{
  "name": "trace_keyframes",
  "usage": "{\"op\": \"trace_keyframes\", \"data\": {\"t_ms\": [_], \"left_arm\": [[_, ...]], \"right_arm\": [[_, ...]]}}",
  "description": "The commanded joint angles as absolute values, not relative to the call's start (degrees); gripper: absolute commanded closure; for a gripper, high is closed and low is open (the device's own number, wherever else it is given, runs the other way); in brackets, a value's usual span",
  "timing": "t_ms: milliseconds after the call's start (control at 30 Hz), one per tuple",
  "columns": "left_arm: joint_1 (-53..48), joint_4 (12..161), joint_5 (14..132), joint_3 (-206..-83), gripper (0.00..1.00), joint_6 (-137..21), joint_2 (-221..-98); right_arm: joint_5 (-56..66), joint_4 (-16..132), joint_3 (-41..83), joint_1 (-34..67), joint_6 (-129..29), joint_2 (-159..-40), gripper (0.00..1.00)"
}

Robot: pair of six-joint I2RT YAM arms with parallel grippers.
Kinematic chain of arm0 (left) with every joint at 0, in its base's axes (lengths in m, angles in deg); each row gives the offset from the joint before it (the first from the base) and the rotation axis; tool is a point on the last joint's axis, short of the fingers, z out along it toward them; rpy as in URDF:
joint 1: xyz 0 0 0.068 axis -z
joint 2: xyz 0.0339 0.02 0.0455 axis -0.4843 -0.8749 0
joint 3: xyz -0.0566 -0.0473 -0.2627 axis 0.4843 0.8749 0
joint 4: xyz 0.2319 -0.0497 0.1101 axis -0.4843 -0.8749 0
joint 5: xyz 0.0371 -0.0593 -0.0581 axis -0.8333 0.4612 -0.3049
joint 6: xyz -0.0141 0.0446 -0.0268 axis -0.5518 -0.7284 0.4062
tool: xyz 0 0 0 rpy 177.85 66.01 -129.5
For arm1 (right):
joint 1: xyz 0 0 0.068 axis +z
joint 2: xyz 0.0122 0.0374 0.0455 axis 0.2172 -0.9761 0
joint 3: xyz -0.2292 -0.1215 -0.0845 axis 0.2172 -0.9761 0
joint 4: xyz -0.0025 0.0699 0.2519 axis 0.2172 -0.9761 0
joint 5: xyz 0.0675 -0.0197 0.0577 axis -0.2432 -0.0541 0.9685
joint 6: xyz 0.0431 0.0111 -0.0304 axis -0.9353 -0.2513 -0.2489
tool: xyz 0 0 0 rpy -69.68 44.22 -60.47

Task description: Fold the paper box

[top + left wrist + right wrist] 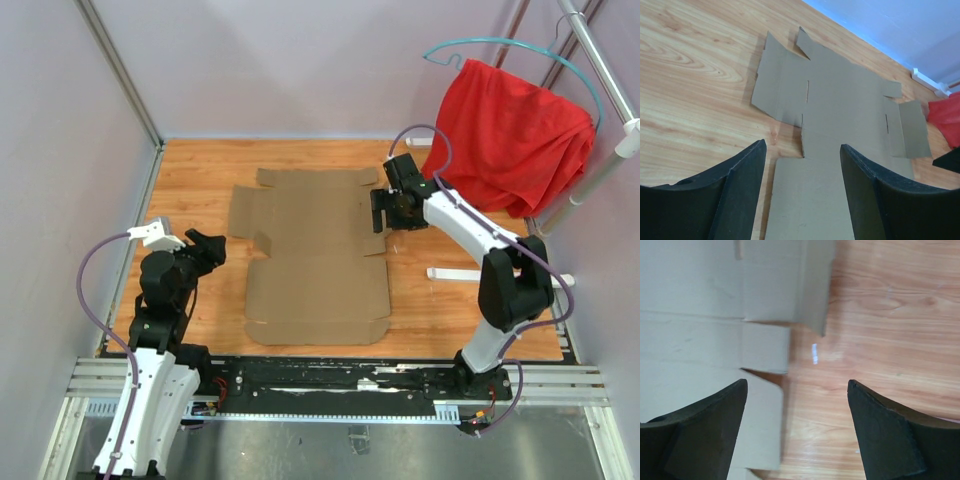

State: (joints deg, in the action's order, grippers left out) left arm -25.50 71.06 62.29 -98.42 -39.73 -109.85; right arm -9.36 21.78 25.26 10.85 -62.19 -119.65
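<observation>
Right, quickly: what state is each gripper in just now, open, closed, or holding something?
Left gripper: open, holding nothing.
Right gripper: open, holding nothing, over the right edge of the paper box.

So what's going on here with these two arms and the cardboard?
Two robot arms are set to fold the paper box, which lies flat and unfolded on the wooden table. The right hand is open over the sheet's right edge. The left hand is open off its left side, pointing at it. Neither holds anything.
</observation>
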Motion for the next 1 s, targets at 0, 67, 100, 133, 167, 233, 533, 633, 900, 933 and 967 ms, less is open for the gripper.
{"op": "trace_keyframes", "data": {"t_ms": [0,67,100,133,167,233,533,633,900,933,967], "left_arm": [[-25.36,72.81,62.76,-97.94,0.34,-39.85,-109.91],[-25.36,72.61,62.44,-97.93,0.34,-39.85,-109.83],[-25.36,72.52,62.34,-97.95,0.34,-39.85,-109.85],[-25.36,72.5,62.23,-97.93,0.34,-39.85,-109.9],[-25.36,72.42,62.14,-97.93,0.34,-39.85,-109.97],[-25.36,72.41,62.12,-98.0,0.34,-39.85,-110.26],[-25.36,72.4,62.55,-98.14,0.34,-39.89,-110.94],[-25.36,72.41,62.85,-98.16,0.34,-39.93,-111.35],[-25.36,72.23,63.26,-98.38,0.34,-39.93,-112.05],[-25.36,72.22,63.26,-98.37,0.34,-39.93,-111.92],[-25.36,72.23,63.26,-98.38,0.34,-39.93,-111.92]], "right_arm": [[-0.01,28.87,18.74,11.1,-66.86,-117.74,0.18],[1.33,28.21,19.05,11.1,-67.75,-119.63,0.19],[1.67,28.16,19.04,11.1,-68.65,-120.39,0.19],[2.02,28.46,18.79,11.1,-69.36,-120.96,0.2],[2.59,28.96,18.47,11.22,-69.83,-121.37,0.21],[2.96,29.98,17.91,11.48,-70.49,-122.17,0.22],[3.37,31.14,18.43,12.36,-70.35,-125.45,0.34],[3.52,31.0,18.94,12.94,-69.83,-126.23,0.44],[-1.57,28.27,21.86,16.27,-68.17,-127.42,0.52],[-2.4,27.88,22.32,16.73,-68.04,-127.53,0.53],[-3.27,27.31,22.89,17.25,-67.9,-127.67,0.53]]}}
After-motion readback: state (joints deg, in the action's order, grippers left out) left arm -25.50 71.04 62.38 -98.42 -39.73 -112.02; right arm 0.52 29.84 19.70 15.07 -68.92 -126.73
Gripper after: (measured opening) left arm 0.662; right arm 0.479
